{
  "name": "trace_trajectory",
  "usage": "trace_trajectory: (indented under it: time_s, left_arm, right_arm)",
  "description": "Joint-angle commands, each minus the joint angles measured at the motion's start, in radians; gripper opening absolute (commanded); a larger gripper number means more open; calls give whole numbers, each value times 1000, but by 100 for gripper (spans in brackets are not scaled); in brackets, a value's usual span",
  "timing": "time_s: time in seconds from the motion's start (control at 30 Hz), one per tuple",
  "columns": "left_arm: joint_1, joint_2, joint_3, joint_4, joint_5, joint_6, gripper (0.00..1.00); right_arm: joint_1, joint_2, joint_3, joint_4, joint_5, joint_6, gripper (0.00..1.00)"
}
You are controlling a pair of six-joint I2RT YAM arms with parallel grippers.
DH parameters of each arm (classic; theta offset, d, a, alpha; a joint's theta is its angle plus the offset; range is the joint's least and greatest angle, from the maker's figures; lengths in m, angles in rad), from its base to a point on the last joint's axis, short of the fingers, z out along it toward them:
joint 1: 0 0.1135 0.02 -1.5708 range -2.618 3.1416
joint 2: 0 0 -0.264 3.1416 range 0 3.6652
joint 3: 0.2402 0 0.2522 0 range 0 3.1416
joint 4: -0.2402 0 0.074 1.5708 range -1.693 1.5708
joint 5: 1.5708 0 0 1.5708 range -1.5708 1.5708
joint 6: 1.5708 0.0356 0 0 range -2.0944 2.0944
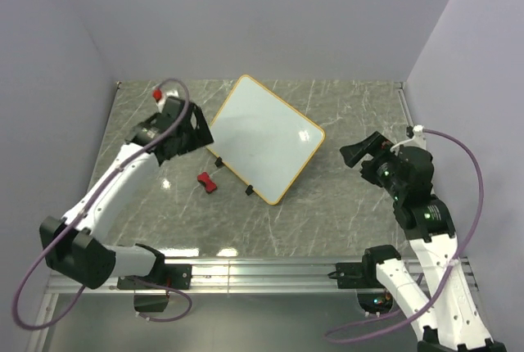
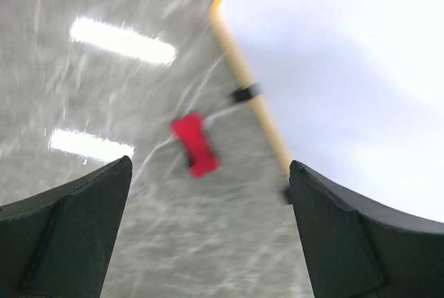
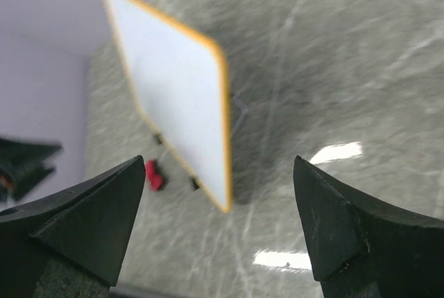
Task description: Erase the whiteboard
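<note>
**Plain white board lies askew on marbled table, both grippers spread**

The whiteboard [image 1: 266, 137] sits mid-table towards the back, turned corner-on like a diamond. Its face is smooth, flat and plain white, with rounded corners and a thin yellow-orange rim. Two small black feet [image 1: 219, 160] stick out from its near-left edge. Just beside that edge, apart from it, lies a small red-and-black eraser block [image 1: 208, 182], pinched at the waist. The table [image 1: 344, 115] is glossy grey stone-pattern with pale veins and bright light reflections. The left gripper [image 1: 196, 129] hangs near the board's left corner, its dark wedge-shaped fingers wide apart and holding nothing. The right gripper [image 1: 350, 155] is off the board's right side, likewise spread and empty.
</note>
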Motion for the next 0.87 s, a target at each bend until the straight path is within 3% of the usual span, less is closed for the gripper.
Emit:
trace_trajectory:
  time_s: [0.0,0.13,0.33,0.7,0.83]
  left_arm:
    - [3,-60,206,-90,16,35,99]
    - [3,-56,461,-168,47,73,100]
    - [3,-25,646,-258,84,99,99]
    - [3,-73,594,-205,159,136,99]
    - [3,-89,574,-163,122,154,99]
  right_arm:
    - [9,-62,61,-14,-159,30,93]
    - [9,-130,35,-51,-328,1,93]
    - [16,-243,-80,-88,-505,-23,94]
    - [36,-254,-60,-195,-523,-87,95]
    - [53,-237,-43,-188,-486,-93,95]
